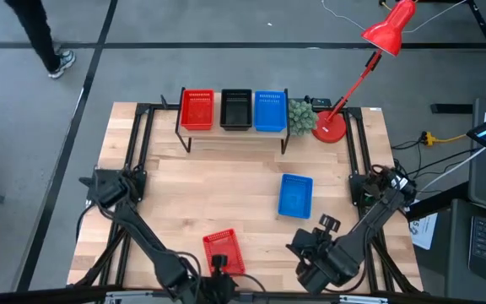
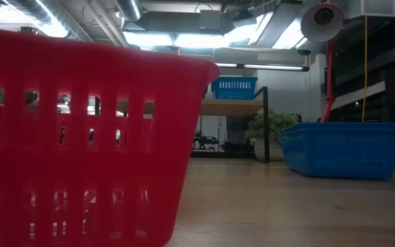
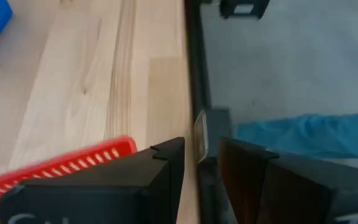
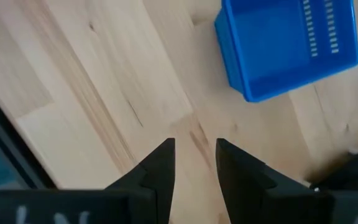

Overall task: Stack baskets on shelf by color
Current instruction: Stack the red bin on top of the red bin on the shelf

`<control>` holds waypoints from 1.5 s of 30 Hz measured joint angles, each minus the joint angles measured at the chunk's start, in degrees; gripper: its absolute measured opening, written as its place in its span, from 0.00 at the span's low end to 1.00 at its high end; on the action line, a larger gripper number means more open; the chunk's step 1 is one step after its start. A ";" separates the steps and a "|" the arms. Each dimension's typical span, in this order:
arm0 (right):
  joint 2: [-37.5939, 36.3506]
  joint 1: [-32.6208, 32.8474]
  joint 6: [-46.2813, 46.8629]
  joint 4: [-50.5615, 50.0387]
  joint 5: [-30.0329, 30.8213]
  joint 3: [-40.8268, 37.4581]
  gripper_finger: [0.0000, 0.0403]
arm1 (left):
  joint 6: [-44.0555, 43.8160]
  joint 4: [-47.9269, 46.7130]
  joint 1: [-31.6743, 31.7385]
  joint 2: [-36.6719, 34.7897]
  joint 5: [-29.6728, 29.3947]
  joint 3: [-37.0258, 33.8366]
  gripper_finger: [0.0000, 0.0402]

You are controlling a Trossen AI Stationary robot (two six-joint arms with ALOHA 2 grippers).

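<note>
Red basket (image 2: 81, 144) nearest; we should spread the left gripper's (image 3: 201, 155) narrowly parted fingers before straddling its rim; right gripper (image 4: 194, 152) likewise slightly open.

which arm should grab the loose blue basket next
Right, probably. The loose blue basket lies on the table's right half, ahead of the right gripper. The left gripper sits by the red basket.

A: The light is even and bright on the desk (image 1: 226, 198) from above, with only soft shadows.

B: Yes. In the low view the ceiling lights (image 2: 33, 20) glare, and the near red basket (image 2: 81, 144) is blurred (it fills much of the picture).
</note>
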 joint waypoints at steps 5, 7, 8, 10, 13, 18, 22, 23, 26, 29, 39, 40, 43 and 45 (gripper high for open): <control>0.00 2.31 4.54 0.37 0.15 -0.58 0.28 | -0.45 -0.71 -0.15 1.88 -2.88 -0.02 0.21; 0.00 3.08 5.83 0.97 0.15 -0.59 0.28 | -0.27 -1.50 -0.14 1.86 -4.45 0.02 0.21; 0.00 3.45 6.60 1.01 0.15 -0.58 0.28 | -0.13 -2.20 -0.11 1.86 -5.39 0.02 0.21; 0.00 4.15 7.35 1.37 0.17 -0.58 0.28 | -0.19 -3.49 -0.15 1.86 -6.45 0.02 0.21; 0.00 5.09 7.37 2.85 0.59 -0.58 0.28 | -2.64 -4.65 -0.14 1.95 -5.22 0.03 0.20; 0.00 5.81 7.37 3.29 0.61 -0.58 0.28 | -4.57 -6.36 -0.20 2.56 -5.07 0.04 0.20; 0.00 5.84 7.37 3.39 0.66 -0.58 0.28 | -6.33 -9.14 -0.16 2.52 -5.10 0.07 0.20; 0.00 5.84 7.36 3.39 0.74 -0.58 0.28 | -6.38 -9.46 -0.16 2.52 -5.18 0.07 0.20; 0.00 5.82 7.35 3.55 2.01 -0.57 0.28 | -6.50 -9.58 -0.14 2.56 -4.87 0.07 0.20; 0.00 5.82 7.35 3.68 2.63 -0.56 0.28 | -7.81 -9.55 -0.09 3.30 -3.66 0.06 0.20; 0.00 5.82 7.26 4.04 2.78 -0.54 0.28 | -10.22 -12.21 -0.07 5.12 -1.67 0.02 0.20; 0.00 5.82 7.24 4.18 2.80 -0.54 0.28 | -10.78 -12.55 -0.05 5.31 -1.29 0.02 0.20; 0.00 5.82 7.21 4.32 3.07 -0.54 0.28 | -11.89 -12.42 0.17 6.04 -1.02 0.05 0.20; 0.00 5.82 7.18 4.41 3.69 -0.54 0.28 | -12.07 -12.69 0.13 6.17 -0.17 0.01 0.20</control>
